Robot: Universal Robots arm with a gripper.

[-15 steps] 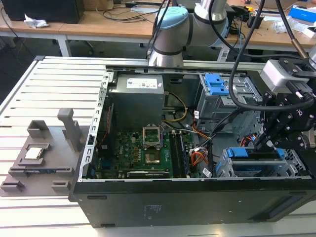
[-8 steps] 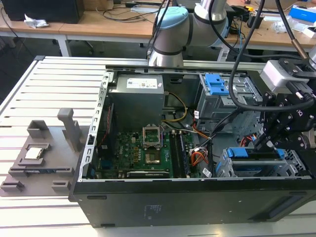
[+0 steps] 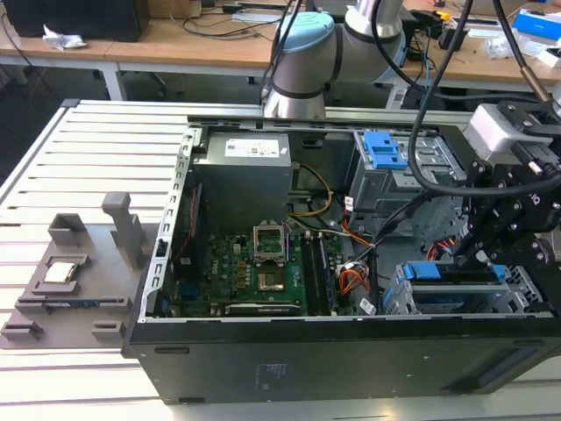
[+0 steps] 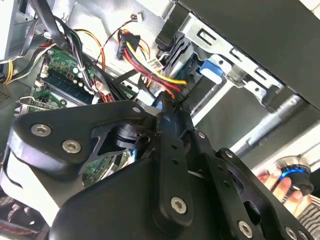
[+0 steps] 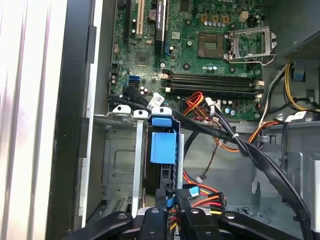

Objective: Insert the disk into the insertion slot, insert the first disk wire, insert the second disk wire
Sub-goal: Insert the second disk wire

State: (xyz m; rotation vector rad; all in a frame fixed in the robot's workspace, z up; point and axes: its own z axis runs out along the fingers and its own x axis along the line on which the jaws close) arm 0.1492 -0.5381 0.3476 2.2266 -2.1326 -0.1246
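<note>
Workshop background: wooden desks with loose cables behind a slatted metal bench [image 3: 88, 158].

- Open computer case [image 3: 307, 368], lying on its side on the bench, interior exposed.
- Grey moulded fixture [image 3: 79, 272], on the bench towards the exterior view's left, apart from the case.
- Green motherboard [image 3: 254, 272], flat on the case floor. Also seen in the first wrist view [image 5: 200, 45].
- Power supply box [image 3: 241, 175], at the far side of the case, behind the motherboard.
- Tall grey cage with blue latch [image 3: 386, 149], far corner, exterior view's right.
- Insertion slot [image 3: 526, 294], low perforated cage at the near corner, exterior view's right.
- Disk [image 3: 456, 274], seated in the insertion slot with its blue carrier handle showing. Handle also seen in the first wrist view [image 5: 163, 145].
- Red, yellow and orange wire bundle [image 4: 150, 62], loose just beside the disk's end.
- Robot arm [image 3: 302, 53], reaching over the case from the far side.
- End effector [image 3: 480, 254], black, lowered just above the disk's end among the wires. Tips close to a dark connector in both wrist views [image 4: 167, 107] [image 5: 172, 202]. Released or clenched: cannot tell.
</note>
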